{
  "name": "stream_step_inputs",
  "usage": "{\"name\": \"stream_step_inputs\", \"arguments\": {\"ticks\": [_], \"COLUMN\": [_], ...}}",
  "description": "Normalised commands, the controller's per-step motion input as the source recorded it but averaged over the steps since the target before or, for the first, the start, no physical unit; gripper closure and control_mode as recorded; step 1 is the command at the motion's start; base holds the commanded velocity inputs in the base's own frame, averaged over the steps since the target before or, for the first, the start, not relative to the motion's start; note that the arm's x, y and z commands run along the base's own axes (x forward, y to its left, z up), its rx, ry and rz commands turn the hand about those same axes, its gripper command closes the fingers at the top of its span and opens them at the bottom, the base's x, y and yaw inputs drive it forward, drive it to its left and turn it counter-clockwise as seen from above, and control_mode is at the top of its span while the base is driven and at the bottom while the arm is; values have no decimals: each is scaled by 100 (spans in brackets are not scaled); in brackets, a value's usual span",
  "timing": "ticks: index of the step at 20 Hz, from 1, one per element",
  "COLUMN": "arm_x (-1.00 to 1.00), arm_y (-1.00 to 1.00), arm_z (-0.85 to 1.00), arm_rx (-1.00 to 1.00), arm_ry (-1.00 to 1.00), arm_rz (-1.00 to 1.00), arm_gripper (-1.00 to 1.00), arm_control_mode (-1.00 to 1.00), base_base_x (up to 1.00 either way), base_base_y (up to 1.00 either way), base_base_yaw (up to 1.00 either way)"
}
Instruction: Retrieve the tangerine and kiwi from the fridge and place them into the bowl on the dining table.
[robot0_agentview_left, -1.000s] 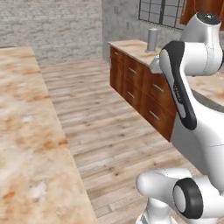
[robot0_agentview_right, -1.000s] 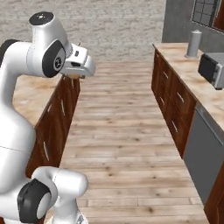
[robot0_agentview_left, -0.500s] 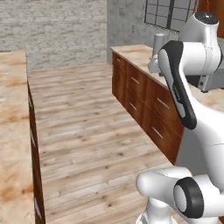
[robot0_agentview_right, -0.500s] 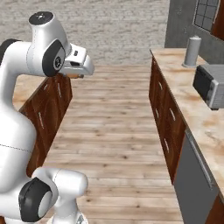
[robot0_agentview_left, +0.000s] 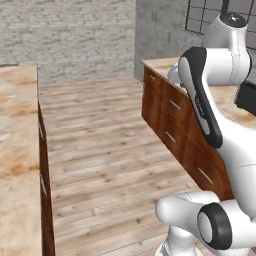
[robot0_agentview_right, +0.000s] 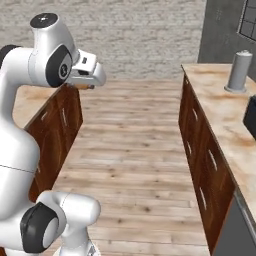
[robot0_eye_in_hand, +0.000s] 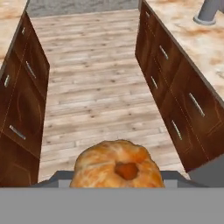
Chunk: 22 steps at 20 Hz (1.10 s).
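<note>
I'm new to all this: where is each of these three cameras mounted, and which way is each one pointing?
Left base view: on the base behind the arm's left, facing forward down a wood-floored aisle; the white arm rises at right, a counter lies at left.
Right base view: behind the arm's right, same aisle; the arm rises at left, a wall counter runs at right.
Hand view: on the hand, looking down at the floor past the tangerine between the fingers.
Shared: the right base view and the hand view both show the grey canister.

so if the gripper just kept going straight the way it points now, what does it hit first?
Probably the wooden floor of the aisle between the two cabinet runs. The gripper, shut on the tangerine, looks forward and down at bare planks; depth is unclear.
</note>
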Motion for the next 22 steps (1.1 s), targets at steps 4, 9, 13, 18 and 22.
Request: {"name": "stream_step_inputs", "arguments": {"ticks": [4,9,13,18,22], "arm_x": [0,0,0,0,0], "arm_y": [0,0,0,0,0], "arm_z": [0,0,0,0,0], "arm_rx": [0,0,0,0,0], "arm_ry": [0,0,0,0,0], "arm_rz": [0,0,0,0,0], "arm_gripper": [100,100,100,100,100], "arm_control_mode": [100,100,100,100,100], "base_base_x": [100,100,100,100,100], "base_base_y": [-16,-24,-59,-64,-57], "base_base_yaw": [34,34,21,16,17]}}
